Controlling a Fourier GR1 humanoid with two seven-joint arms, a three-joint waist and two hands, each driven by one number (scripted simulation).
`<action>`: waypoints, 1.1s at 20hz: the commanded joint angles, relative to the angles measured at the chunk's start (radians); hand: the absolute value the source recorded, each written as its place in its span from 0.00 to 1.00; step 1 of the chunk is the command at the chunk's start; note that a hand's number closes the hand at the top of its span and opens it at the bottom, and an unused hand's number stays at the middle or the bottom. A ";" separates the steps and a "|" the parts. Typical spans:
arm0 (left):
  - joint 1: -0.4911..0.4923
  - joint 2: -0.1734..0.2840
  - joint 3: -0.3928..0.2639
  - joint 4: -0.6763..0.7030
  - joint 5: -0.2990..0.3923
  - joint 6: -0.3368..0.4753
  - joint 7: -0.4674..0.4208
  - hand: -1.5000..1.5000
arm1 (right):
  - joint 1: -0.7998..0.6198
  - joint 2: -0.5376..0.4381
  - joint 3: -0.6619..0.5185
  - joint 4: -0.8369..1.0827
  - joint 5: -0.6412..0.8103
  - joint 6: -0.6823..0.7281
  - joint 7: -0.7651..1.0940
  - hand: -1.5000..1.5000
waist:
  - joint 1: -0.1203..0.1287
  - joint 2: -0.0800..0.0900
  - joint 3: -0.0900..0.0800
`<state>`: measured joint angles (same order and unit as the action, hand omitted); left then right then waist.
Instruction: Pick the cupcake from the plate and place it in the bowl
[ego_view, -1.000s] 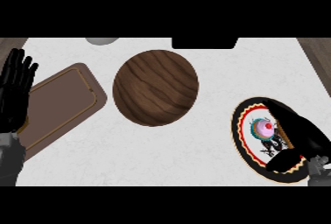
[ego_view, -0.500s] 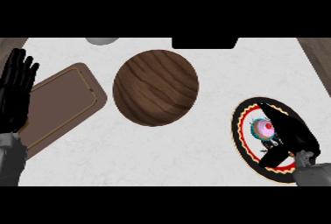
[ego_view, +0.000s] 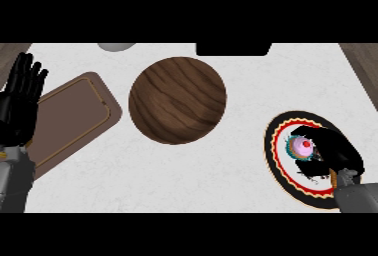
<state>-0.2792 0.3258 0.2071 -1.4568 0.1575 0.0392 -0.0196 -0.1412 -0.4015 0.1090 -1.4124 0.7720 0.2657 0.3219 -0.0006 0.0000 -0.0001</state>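
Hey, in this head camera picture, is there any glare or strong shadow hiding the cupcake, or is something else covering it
Head view: lighting is flat and even, no glare on the counter; no strong shadow falls on the plate. The cupcake is partly hidden only by the right hand curled round it. The bowl shows fully; the left hand rests open at the left edge.

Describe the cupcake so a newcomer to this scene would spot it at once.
Start at the big wooden bowl mid-counter, then look right and nearer to the round plate with red and black rings. The cupcake sits on it beside the right hand: small, pink-topped with a red dot, the only brightly coloured item.
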 joint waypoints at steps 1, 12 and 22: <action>0.054 -0.011 0.002 0.000 -0.008 -0.030 -0.053 0.50 | -0.019 0.003 -0.023 -0.019 0.022 -0.027 -0.044 1.00 | 0.001 0.000 0.000; 0.060 -0.023 0.023 -0.030 -0.016 -0.013 -0.010 0.50 | 0.214 -0.002 -0.047 -0.149 0.130 -0.093 -0.014 1.00 | -0.016 -0.004 0.000; 0.025 -0.025 0.026 -0.052 -0.016 0.009 0.047 0.50 | 0.509 -0.081 -0.186 -0.567 0.162 -0.061 0.129 1.00 | -0.023 -0.004 -0.002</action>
<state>-0.2326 0.3093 0.2329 -1.5172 0.1438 0.0306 0.0054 0.2816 -0.4629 -0.0393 -1.7795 0.9247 0.1623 0.3715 -0.0184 -0.0061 -0.0039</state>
